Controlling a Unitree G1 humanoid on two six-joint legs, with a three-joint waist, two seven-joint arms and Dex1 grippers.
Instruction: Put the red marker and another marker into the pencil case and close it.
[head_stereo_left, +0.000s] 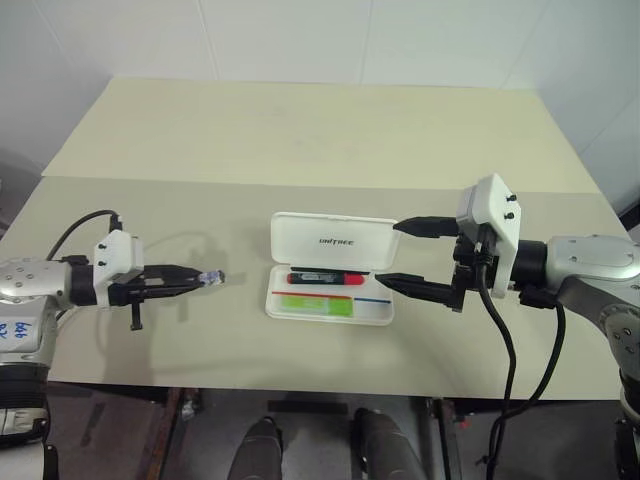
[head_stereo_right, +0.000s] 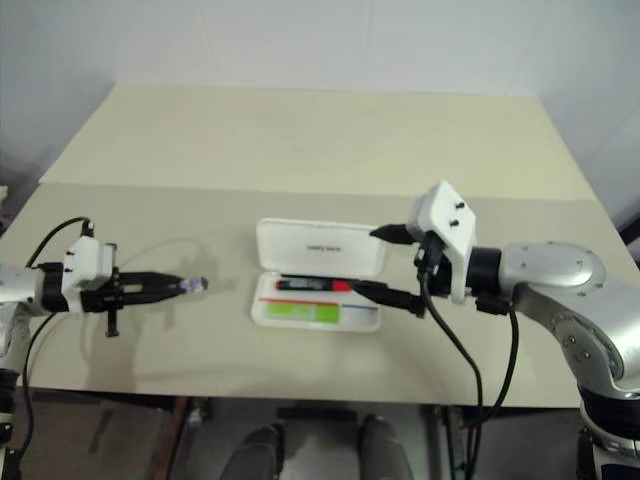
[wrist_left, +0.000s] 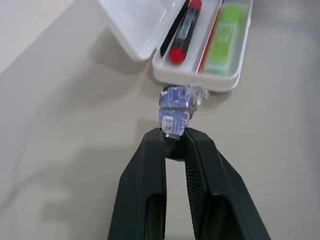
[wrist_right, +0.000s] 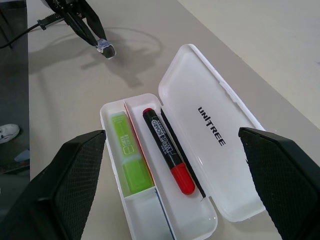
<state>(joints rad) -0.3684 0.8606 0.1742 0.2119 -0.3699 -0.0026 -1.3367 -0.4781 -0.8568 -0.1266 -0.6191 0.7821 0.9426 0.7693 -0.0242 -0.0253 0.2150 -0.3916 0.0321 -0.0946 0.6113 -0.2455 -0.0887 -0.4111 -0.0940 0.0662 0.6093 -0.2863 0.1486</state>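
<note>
Left gripper (head_stereo_left: 203, 279) fingers pinched on a small clear-wrapped blue object (wrist_left: 174, 110), held above the table (head_stereo_left: 300, 130), well apart from the pencil case (head_stereo_left: 331, 268) on its left side, tips aimed at it. Right gripper (head_stereo_left: 388, 254) spread wide, hovering at the case's right end, one finger by the lid, one by the tray. Case lies open, white lid tilted back with "UNITREE" print. Inside the tray: red marker (wrist_right: 168, 150) in the compartment next to the lid hinge, green highlighter (wrist_right: 128, 154) in the compartment farther from the lid, side by side, parted by a thin divider.
</note>
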